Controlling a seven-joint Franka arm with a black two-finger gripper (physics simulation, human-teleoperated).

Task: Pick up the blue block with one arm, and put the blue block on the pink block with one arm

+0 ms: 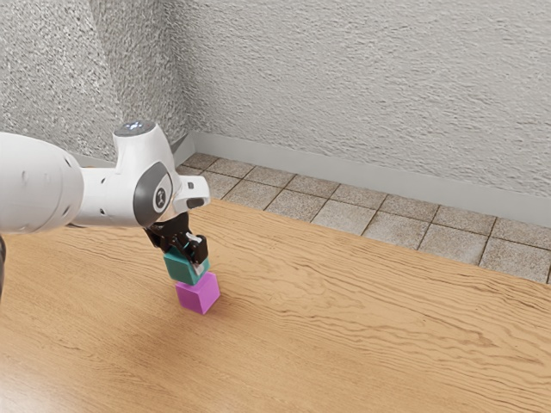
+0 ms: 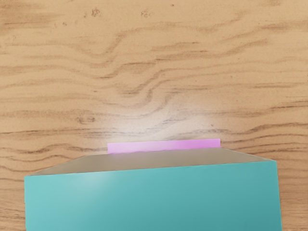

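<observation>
- Our end effector (image 1: 184,250) is closed on the blue block (image 1: 185,268), fingers on two sides.
- We hold it squarely over the pink block (image 1: 198,292) on the bench (image 1: 362,335), so release should leave it stacked.

Wooden surface (image 1: 370,335) with one block resting on it
A pink block (image 1: 197,294) sits directly on the pale, wavy-grained wood, toward the exterior view's left and set back from the far edge
</observation>
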